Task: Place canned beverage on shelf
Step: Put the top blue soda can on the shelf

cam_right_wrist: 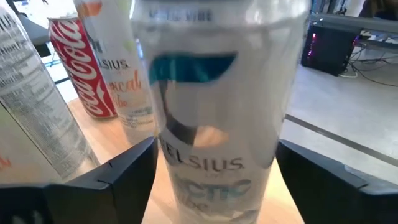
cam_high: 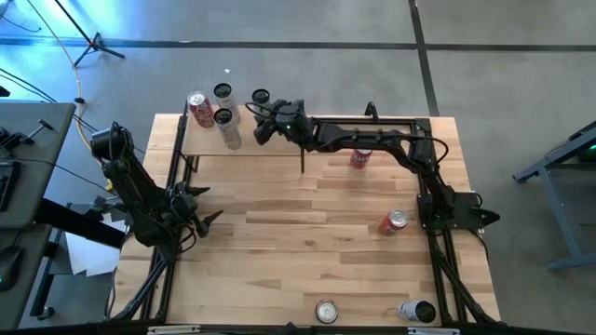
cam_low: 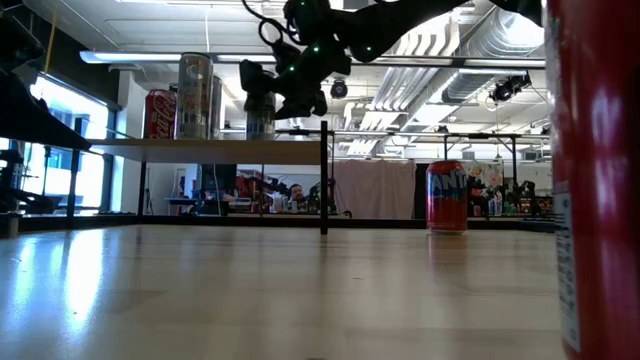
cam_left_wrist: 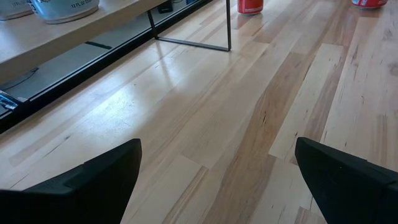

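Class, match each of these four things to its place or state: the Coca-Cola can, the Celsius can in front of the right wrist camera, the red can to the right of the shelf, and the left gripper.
Things:
1. Coca-Cola can
2. Celsius can
3. red can
4. left gripper

Places or states:
A. at the right gripper
B. open, over bare tabletop
C. standing at the left end of the shelf
D. upright on the tabletop, off the shelf

Pairs: 1-C, 2-A, 3-D, 4-B
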You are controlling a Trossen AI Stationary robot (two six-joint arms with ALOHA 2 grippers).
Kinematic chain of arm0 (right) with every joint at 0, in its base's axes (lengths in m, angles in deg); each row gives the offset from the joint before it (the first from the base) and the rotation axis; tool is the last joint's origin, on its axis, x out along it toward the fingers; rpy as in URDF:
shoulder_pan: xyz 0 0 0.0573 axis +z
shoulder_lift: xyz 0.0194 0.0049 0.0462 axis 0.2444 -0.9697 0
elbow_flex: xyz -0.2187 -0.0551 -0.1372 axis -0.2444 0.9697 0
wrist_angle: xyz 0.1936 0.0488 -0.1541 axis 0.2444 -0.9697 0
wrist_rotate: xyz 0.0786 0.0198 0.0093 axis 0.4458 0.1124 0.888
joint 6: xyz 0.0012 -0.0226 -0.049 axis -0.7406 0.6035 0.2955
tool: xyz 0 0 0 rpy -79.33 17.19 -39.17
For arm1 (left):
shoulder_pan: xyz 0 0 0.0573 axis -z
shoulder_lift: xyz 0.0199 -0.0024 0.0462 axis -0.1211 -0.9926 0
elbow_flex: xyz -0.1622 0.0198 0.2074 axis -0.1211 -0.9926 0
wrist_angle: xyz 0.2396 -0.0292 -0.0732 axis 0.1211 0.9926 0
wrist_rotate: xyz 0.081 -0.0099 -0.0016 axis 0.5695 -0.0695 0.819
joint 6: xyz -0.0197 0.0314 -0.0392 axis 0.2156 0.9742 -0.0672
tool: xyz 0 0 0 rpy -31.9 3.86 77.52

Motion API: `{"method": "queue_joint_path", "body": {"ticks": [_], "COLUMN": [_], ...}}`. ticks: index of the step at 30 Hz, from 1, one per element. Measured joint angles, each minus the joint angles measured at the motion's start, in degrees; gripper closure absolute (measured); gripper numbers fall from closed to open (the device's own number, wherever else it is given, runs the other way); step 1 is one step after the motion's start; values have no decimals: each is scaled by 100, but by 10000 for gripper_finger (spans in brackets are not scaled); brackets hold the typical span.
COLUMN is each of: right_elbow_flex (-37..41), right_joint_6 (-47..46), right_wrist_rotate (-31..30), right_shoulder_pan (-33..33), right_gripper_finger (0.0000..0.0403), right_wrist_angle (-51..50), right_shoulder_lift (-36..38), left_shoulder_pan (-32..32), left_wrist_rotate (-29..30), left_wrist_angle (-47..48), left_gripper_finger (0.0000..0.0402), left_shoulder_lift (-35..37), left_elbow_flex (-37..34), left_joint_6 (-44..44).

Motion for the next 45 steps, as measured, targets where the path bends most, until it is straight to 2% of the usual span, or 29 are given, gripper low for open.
{"method": "queue_joint_path", "body": {"ticks": [10,19,28,40,45], "right_elbow_flex": [0,0,0,0,0], "right_joint_6": [398,591,584,444,448], "right_wrist_rotate": [301,310,313,313,518], "right_shoulder_pan": [27,12,10,-13,-31], "right_gripper_finger": [52,6,3,3,2], "right_wrist_angle": [-17,-20,-104,-732,-988], "right_shoulder_lift": [0,0,0,1,2], "left_shoulder_pan": [0,1,0,-1,-1], "left_wrist_rotate": [0,0,0,0,0], "left_wrist_angle": [0,-1,0,-1,0], "left_gripper_finger": [2,2,2,2,2], "left_shoulder_lift": [1,1,1,-1,-1], "left_elbow_flex": [-1,-1,-1,1,-1], "left_joint_6": [2,2,2,0,0]}}
